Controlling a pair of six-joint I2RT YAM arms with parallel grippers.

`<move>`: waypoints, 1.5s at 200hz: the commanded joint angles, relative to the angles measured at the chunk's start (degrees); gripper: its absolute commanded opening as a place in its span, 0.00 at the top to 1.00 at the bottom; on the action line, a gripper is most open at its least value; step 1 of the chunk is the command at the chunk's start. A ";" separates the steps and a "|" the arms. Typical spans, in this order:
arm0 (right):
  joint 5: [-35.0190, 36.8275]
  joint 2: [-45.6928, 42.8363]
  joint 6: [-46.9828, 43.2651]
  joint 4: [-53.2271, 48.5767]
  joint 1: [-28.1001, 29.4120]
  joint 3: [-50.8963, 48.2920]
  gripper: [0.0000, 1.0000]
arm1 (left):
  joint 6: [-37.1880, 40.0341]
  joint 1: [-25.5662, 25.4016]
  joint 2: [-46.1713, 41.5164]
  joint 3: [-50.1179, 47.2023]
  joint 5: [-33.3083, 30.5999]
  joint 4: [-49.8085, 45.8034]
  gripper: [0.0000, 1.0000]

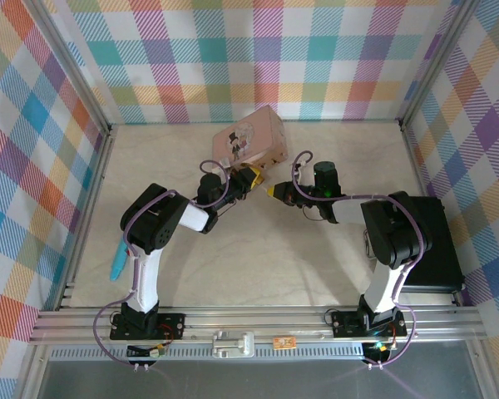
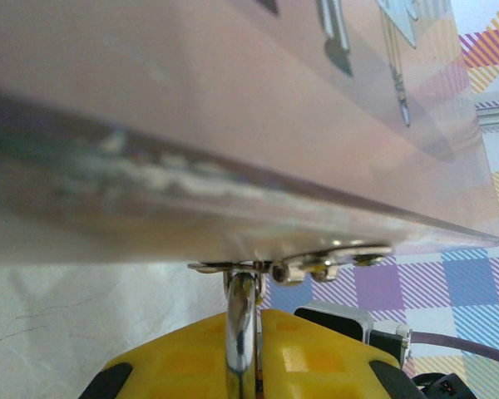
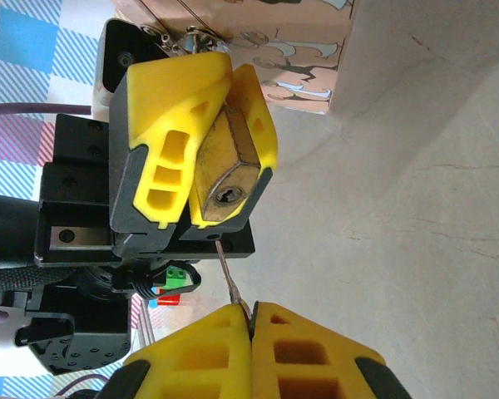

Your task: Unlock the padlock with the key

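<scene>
- Right gripper (image 3: 251, 320): jaws pressed together, pinching the key (image 3: 229, 274), whose tip sits just short of the padlock (image 3: 224, 170) keyhole.
- Left gripper (image 2: 248, 320): clamped on the padlock.
- Risk: the slanted key could miss the keyhole, skid on the brass and twist in the pinch.
- Pink tin (image 3: 291, 50) lies just beyond the padlock, and the left gripper's yellow finger edges crowd the keyhole.

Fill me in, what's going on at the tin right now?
The left fingers are clamped on the brass padlock, whose shackle runs up to the hasp on the pink tin, keyhole turned toward the right arm. The right fingers are shut on the key, its tip aimed at the keyhole but short of it. The key is not yet in.
</scene>
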 commanded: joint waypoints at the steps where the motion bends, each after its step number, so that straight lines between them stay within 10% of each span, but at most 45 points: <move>1: -0.09 -0.68 -1.16 -0.02 0.23 -0.23 1.00 | -2.79 -0.41 1.29 1.13 2.27 0.17 1.00; 183: -3.11 4.69 2.18 1.59 0.23 9.96 1.00 | -3.95 -2.48 0.66 1.80 2.87 0.53 1.00; 300: 13.57 6.59 13.91 5.09 1.24 9.01 1.00 | -6.91 -5.69 -2.27 2.18 7.86 -0.48 1.00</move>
